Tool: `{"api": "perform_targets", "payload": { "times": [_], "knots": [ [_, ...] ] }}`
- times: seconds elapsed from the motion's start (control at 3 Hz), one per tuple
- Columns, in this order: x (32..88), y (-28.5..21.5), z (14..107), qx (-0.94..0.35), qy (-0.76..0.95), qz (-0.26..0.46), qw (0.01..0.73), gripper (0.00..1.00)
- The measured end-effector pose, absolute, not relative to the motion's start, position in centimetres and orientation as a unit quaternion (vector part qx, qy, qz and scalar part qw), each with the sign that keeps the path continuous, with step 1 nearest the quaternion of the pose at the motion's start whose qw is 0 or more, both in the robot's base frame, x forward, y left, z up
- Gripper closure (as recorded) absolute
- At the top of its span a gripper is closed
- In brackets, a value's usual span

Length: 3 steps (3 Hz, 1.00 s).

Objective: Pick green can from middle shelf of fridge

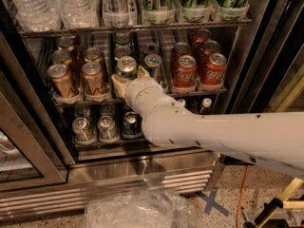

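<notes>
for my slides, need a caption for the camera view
Gripper lifting the green can from the middle shelf of the fridge

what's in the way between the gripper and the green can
Nothing visible. The gripper is holding the green can, front of its lane on the middle shelf. The gold can and the blue-and-silver can stand beside it, not between.
</notes>
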<state>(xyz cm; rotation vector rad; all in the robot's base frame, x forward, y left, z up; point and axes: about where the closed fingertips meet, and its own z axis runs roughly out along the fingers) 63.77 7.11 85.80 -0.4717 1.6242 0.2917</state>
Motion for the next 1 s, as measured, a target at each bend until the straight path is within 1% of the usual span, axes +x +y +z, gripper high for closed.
{"api": "perform_targets", "payload": {
  "times": [0.67, 1.0],
  "knots": [
    [62.1, 6.2, 89.6, -0.212, 0.678, 0.125, 0.692, 1.0],
    [60.7, 5.6, 90.1, -0.221, 0.672, 0.119, 0.697, 1.0]
  ]
}}
